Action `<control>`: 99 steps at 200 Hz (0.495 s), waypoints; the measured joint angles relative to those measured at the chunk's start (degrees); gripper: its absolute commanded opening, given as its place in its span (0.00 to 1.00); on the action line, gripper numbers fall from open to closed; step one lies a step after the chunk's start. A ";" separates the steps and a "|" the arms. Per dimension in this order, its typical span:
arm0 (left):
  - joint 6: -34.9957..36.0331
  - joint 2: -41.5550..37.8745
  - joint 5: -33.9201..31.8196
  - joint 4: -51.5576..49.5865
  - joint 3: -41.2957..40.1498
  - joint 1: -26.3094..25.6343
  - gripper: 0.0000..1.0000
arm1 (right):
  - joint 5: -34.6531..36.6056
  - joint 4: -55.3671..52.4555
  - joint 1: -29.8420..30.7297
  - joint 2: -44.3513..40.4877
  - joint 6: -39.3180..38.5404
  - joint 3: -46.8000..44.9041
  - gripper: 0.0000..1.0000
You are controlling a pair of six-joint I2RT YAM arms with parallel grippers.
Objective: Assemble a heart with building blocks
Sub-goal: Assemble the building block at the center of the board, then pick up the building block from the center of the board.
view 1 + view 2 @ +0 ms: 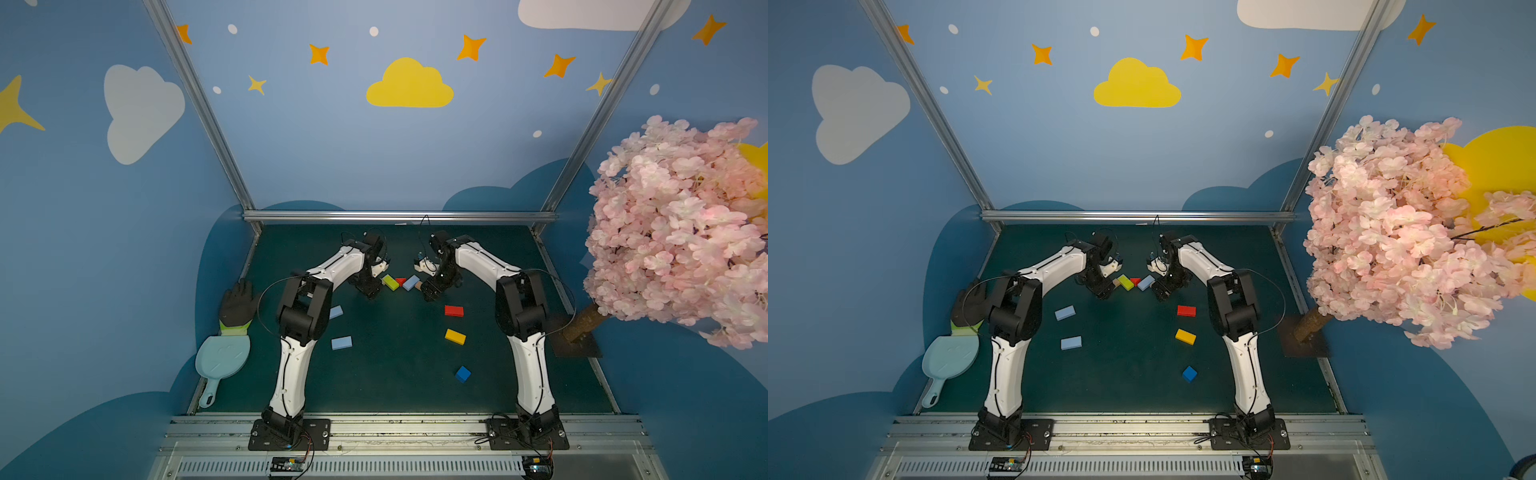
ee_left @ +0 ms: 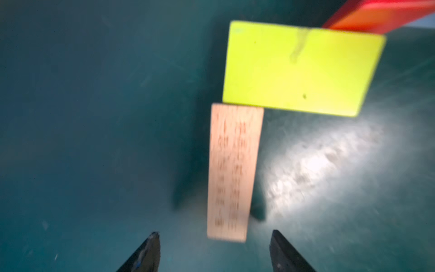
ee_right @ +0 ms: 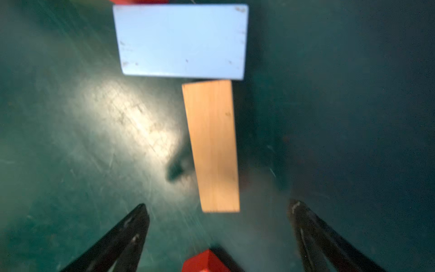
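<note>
Both arms reach over the far middle of the table, where the heart is only its top: the red wedge sits between a lime green block and a light blue block. The left gripper stands with jaws apart, holding nothing. A tan block lies just ahead, its far end against the lime green. The right gripper is spread wide too, empty. A second tan block lies just beside the light blue one. Nearer the bases, well apart, lie a loose light blue block, a lower light blue block, a red block, a yellow block and the dark blue cube.
</note>
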 measured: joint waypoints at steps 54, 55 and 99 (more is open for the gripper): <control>-13.51 -18.60 -1.18 0.46 -8.81 2.54 1.00 | -1.55 6.19 -4.55 -25.14 0.09 -19.67 0.97; -13.88 -18.78 -1.18 0.42 -8.92 2.58 1.00 | -1.60 6.21 -4.61 -25.22 0.11 -19.85 0.97; -35.43 -22.99 5.75 -0.37 -18.56 8.92 0.98 | 2.51 7.04 -6.58 -23.19 -0.96 -26.38 0.70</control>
